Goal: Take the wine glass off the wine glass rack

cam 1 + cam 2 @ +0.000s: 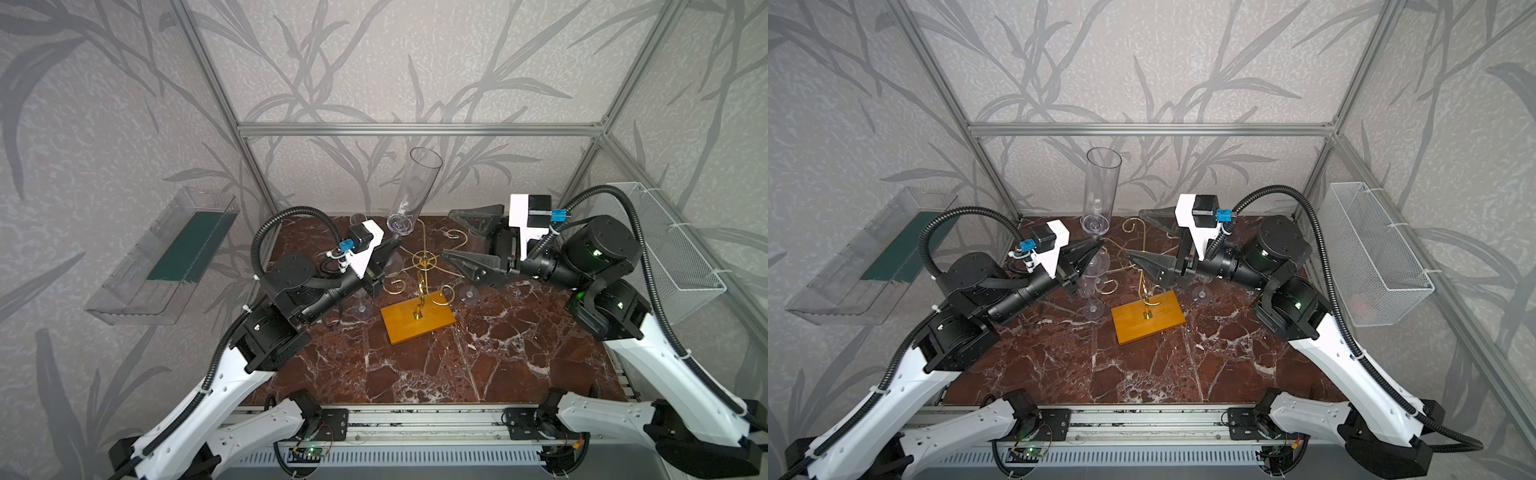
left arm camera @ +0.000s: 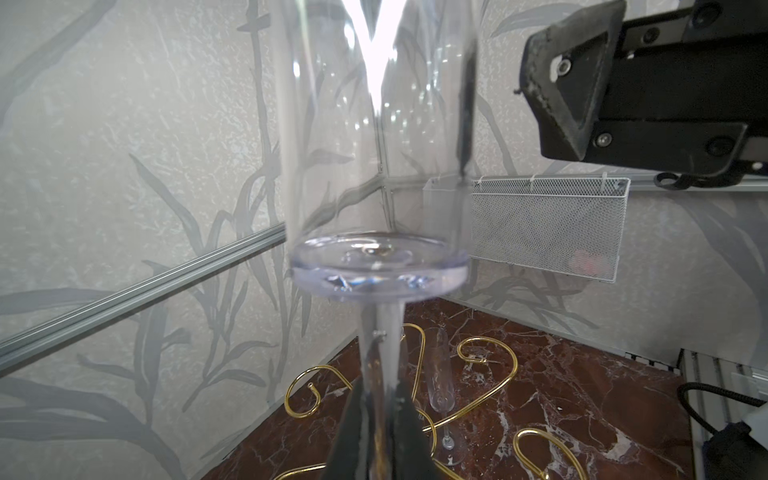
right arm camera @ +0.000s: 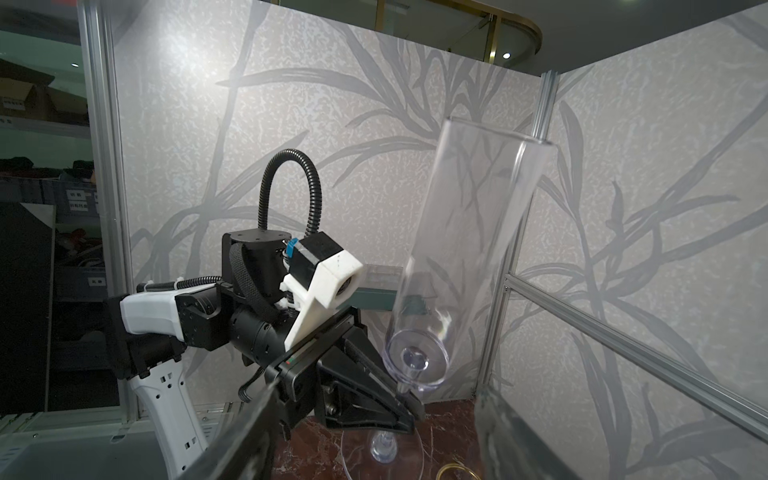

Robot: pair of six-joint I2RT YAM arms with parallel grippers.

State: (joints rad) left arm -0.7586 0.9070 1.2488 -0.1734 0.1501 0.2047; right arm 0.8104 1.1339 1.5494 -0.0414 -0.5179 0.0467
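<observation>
A tall clear wine glass (image 1: 415,191) (image 1: 1100,187) stands almost upright in the air above the back left of the wine glass rack (image 1: 424,262). The rack is gold wire with curling arms on an orange-yellow wooden base (image 1: 417,322) (image 1: 1148,318). My left gripper (image 1: 397,245) (image 2: 380,399) is shut on the glass's stem just under the bowl (image 2: 380,266); the right wrist view shows this grip too, at the stem (image 3: 405,388). My right gripper (image 1: 451,235) (image 1: 1136,233) hangs open and holds nothing, just right of the rack's post, pointing at the glass.
Other clear glasses stand on the red marble table by the rack, one left (image 1: 363,307) (image 2: 440,374) and one right (image 1: 469,293). A clear plastic bin (image 1: 166,257) hangs on the left wall, a white mesh basket (image 1: 665,249) on the right.
</observation>
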